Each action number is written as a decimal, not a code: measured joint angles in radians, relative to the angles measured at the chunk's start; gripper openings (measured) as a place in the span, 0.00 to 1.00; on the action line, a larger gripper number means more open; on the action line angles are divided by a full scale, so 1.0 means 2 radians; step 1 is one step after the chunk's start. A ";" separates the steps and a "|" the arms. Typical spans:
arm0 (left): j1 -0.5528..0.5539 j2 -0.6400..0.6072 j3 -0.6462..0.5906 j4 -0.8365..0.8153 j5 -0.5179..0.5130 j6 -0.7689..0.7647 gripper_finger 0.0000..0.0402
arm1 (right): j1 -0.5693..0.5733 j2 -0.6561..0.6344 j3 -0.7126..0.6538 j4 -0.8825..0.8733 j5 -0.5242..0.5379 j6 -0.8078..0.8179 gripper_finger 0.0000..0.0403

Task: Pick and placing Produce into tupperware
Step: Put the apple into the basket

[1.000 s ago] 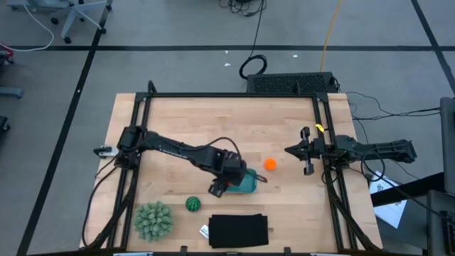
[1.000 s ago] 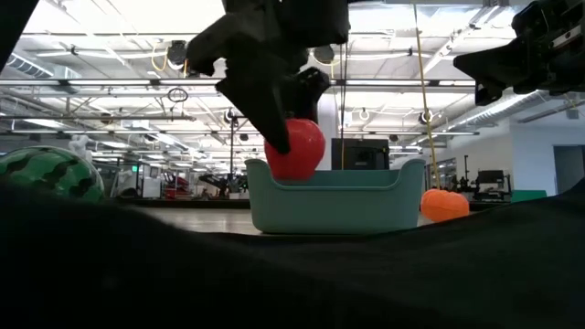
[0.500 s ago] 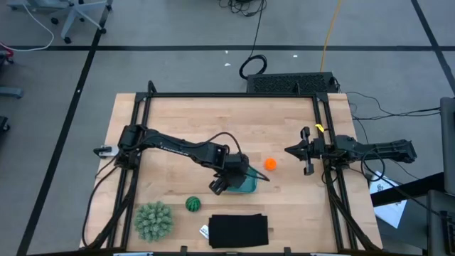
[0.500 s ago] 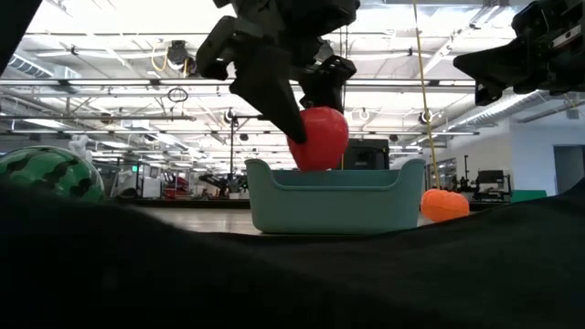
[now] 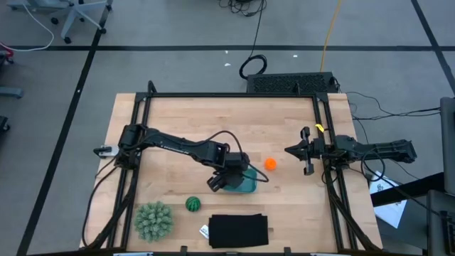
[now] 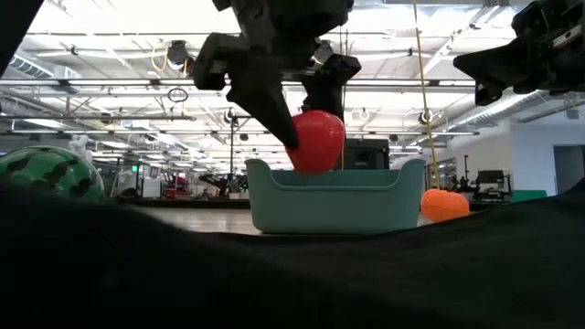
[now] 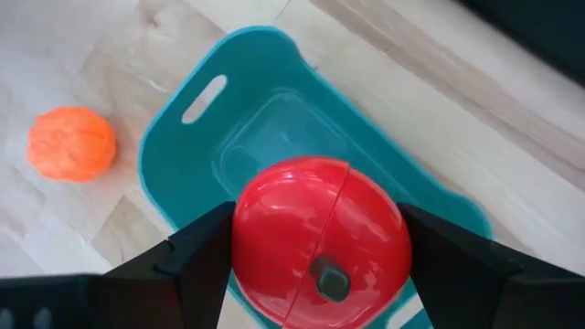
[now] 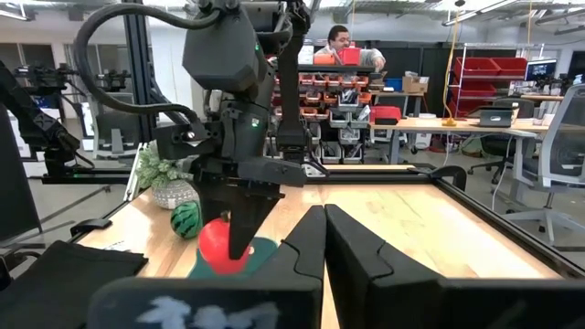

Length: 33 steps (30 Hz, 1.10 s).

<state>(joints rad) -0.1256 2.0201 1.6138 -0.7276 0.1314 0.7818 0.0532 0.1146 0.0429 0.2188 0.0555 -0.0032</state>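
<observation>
My left gripper (image 5: pixel 229 180) hangs over the teal tupperware (image 5: pixel 247 187), shut on the red roundish fruit (image 7: pixel 320 239). In the low view the fruit's underside (image 6: pixel 315 164) sits at about the height of the tupperware's rim (image 6: pixel 338 174). The orange ball (image 5: pixel 270 164) rests on the table just beyond the tupperware's far right corner. The dark green striped ball (image 5: pixel 193 204) lies on the table to its near left. My right gripper (image 5: pixel 288 151) waits shut, raised at the table's right side. My left gripper pinches the red fruit by two opposite sides (image 7: pixel 245 245) between its two fingers (image 7: pixel 196 265). The fingers come from above, slanting down. The fruit is lifted clear, over the inside of the tupperware (image 7: pixel 247 119).
A large pale green spiky ball (image 5: pixel 153 220) stands at the near left corner. A flat black rectangle (image 5: pixel 238 231) lies at the near edge, just in front of the tupperware. Bare wood stretches across the far half of the table.
My left gripper has rolled about the line along which it points, turning the red fruit with it. The fruit stays pinched and clear above the tupperware.
</observation>
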 joint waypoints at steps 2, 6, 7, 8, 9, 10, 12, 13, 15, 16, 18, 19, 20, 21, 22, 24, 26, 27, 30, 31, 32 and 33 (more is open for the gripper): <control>0.001 0.004 0.000 -0.003 -0.001 0.002 0.69 | 0.000 0.000 0.000 0.000 0.000 0.000 0.00; 0.002 0.014 -0.005 0.000 -0.009 0.014 0.69 | 0.000 0.001 0.000 -0.002 0.000 0.000 0.00; 0.002 0.014 -0.006 -0.002 -0.011 0.014 0.69 | 0.000 0.003 0.000 -0.001 0.000 0.000 0.00; 0.002 0.014 -0.008 0.001 -0.012 0.014 0.69 | 0.000 0.004 0.000 -0.002 0.000 0.000 0.00; 0.002 0.014 -0.010 0.007 -0.012 0.015 0.69 | 0.000 0.005 0.000 -0.003 0.000 0.000 0.00; 0.002 0.013 -0.012 0.010 -0.012 0.015 0.69 | 0.000 0.006 0.000 -0.002 0.000 0.000 0.00; 0.000 0.014 -0.014 0.005 -0.013 0.016 0.69 | 0.000 0.008 0.000 -0.002 0.000 0.000 0.00; 0.000 0.014 -0.015 0.004 -0.014 0.021 0.69 | 0.000 0.008 0.000 -0.003 0.000 -0.001 0.00; -0.001 0.013 -0.022 0.013 -0.014 0.037 0.69 | 0.000 0.009 0.000 -0.001 0.000 -0.001 0.00; -0.002 0.013 -0.027 0.017 -0.014 0.049 0.69 | 0.000 0.010 0.000 -0.002 0.000 -0.001 0.00; -0.002 0.013 -0.035 0.015 -0.019 0.070 0.69 | 0.000 0.010 0.000 -0.002 0.000 -0.001 0.00; -0.003 0.014 -0.037 0.014 -0.023 0.076 0.69 | 0.000 0.010 0.000 -0.001 0.000 0.000 0.00; -0.003 0.014 -0.038 0.015 -0.026 0.080 0.69 | 0.000 0.010 0.000 -0.001 0.000 0.000 0.00; -0.003 0.013 -0.039 0.016 -0.027 0.082 0.69 | 0.000 0.010 0.000 -0.001 0.000 0.000 0.00; -0.003 0.013 -0.040 0.016 -0.027 0.085 0.69 | 0.000 0.010 0.000 -0.001 0.000 0.000 0.00; -0.003 0.013 -0.041 0.015 -0.027 0.091 0.69 | 0.000 0.011 0.000 -0.001 0.000 0.000 0.00; -0.003 0.013 -0.041 0.017 -0.027 0.097 0.69 | 0.000 0.010 0.000 -0.001 0.000 0.000 0.00; -0.003 0.013 -0.041 0.019 -0.027 0.101 0.69 | 0.000 0.010 0.000 -0.001 0.000 0.000 0.00; -0.003 0.013 -0.041 0.019 -0.027 0.104 0.69 | 0.000 0.010 0.000 -0.001 0.000 0.000 0.00; -0.003 0.013 -0.041 0.021 -0.027 0.104 0.69 | 0.000 0.010 0.000 -0.001 0.000 0.000 0.00; -0.003 0.013 -0.041 0.022 -0.027 0.104 0.69 | 0.000 0.010 0.000 -0.001 0.000 0.000 0.00; -0.003 0.013 -0.041 0.022 -0.026 0.104 0.69 | 0.000 0.010 0.000 -0.001 0.000 0.000 0.00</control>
<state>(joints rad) -0.1314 2.0468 1.5314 -0.6838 0.0788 0.9897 0.0532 0.1356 0.0429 0.2165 0.0559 -0.0040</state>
